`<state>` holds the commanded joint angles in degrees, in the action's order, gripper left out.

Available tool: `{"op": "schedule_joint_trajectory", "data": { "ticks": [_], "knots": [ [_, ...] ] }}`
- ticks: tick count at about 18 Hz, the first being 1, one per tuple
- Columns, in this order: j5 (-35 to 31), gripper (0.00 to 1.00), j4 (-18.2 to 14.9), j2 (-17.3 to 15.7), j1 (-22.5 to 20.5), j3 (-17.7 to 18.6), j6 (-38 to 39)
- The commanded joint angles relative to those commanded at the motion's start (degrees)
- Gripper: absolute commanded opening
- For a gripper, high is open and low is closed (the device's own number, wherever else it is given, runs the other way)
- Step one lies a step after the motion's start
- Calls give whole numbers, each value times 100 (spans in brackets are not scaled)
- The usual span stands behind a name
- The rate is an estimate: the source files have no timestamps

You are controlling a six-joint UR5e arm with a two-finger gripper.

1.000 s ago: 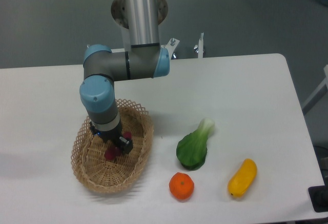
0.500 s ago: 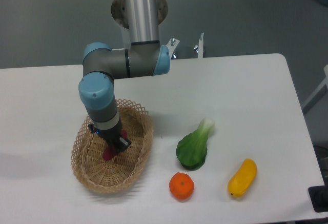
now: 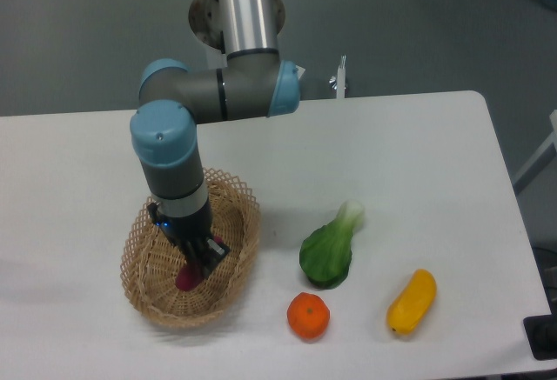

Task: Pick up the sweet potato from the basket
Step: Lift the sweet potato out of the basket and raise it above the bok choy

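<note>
Arm angled down over basket (image 3: 144, 286), gripper (image 3: 198, 263) raised over the weave. Jaws closed on sweet potato (image 3: 186, 276), mostly hidden behind them; only magenta end showing.

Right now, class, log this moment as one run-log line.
phase: lifting | end effector: rising above basket, with sweet potato | grip: closed | table: bok choy, orange, yellow vegetable

We see the arm folded at its blue-capped elbow, wrist dropping straight down over the basket (image 3: 144, 289), the gripper (image 3: 197, 264) raised above it, fingers clamped on the sweet potato (image 3: 185, 277).
</note>
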<state>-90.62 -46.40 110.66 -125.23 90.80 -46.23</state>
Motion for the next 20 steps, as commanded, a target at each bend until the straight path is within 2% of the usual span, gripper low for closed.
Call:
{"op": "schedule_joint_trajectory", "data": {
  "ticks": [3, 11, 15, 20],
  "knots": [
    [96, 19, -324, -228, -483, -105, -105],
    [431, 19, -1546, -686, -1863, -255, -1887],
    [422, 19, -1661, -748, -2285, -203, -2662],
    [422, 19, -1740, -774, -2567, -203, -3251]
  ]
}}
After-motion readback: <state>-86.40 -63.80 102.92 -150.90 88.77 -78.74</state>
